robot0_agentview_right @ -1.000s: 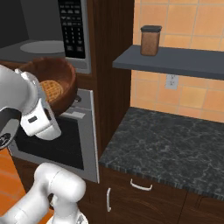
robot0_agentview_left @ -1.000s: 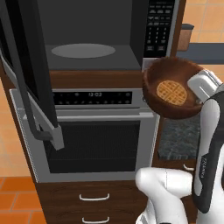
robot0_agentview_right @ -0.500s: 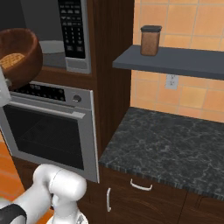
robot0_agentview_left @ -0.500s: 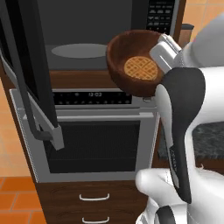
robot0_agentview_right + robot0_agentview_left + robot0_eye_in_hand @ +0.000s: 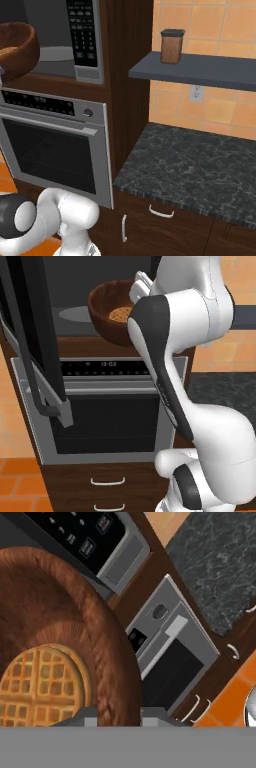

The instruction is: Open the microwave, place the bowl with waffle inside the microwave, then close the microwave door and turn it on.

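Note:
The microwave (image 5: 75, 286) stands open, and its grey turntable (image 5: 80, 313) shows inside. The microwave door (image 5: 30, 331) is swung out to the left, with its dark bar handle (image 5: 42, 398) below. My gripper (image 5: 135, 296) is shut on the right rim of the bowl with waffle (image 5: 107, 311). It holds the bowl tilted in front of the open cavity, above the oven. In the hand view the bowl (image 5: 65, 612) and waffle (image 5: 40, 687) loom large, and the rim passes between my fingertips (image 5: 87, 718). The keypad (image 5: 82, 32) sits right of the cavity, and the bowl (image 5: 17, 47) is at the left edge.
A stainless wall oven (image 5: 55, 145) sits under the microwave, with drawers (image 5: 107, 482) below it. To the right are a dark stone counter (image 5: 200, 170) and a shelf (image 5: 200, 70) carrying a brown jar (image 5: 171, 46). The open door juts out on the left.
The arm has swung the bowl up and to the left, from beside the oven's top right corner to the front of the open microwave cavity. The grip is unchanged.

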